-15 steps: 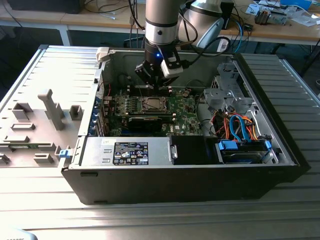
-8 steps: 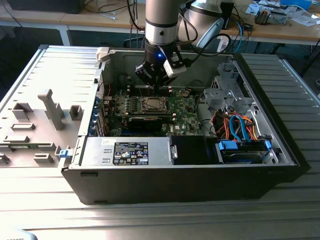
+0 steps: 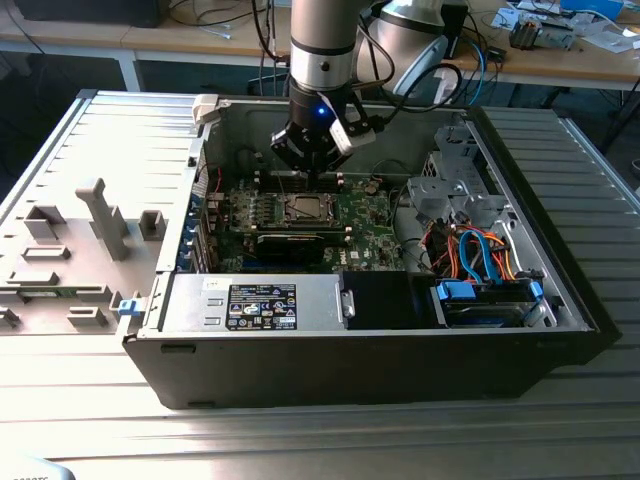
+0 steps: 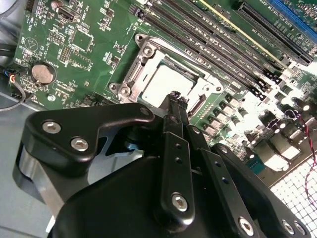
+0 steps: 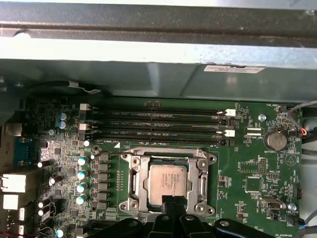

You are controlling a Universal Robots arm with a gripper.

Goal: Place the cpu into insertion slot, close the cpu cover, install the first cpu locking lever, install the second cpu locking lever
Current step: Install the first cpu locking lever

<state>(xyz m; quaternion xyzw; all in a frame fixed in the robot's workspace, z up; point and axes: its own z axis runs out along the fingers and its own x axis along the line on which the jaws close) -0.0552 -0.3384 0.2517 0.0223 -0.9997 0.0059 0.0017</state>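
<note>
While the pincer [image 4: 177, 97] hangs closed and empty at the socket edge, center frame in the second wrist view, the cpu [image 5: 167, 182] already sits in the slot [image 5: 134, 184] with the cover [image 5: 201, 179] down over it; levers look left to do.
</note>
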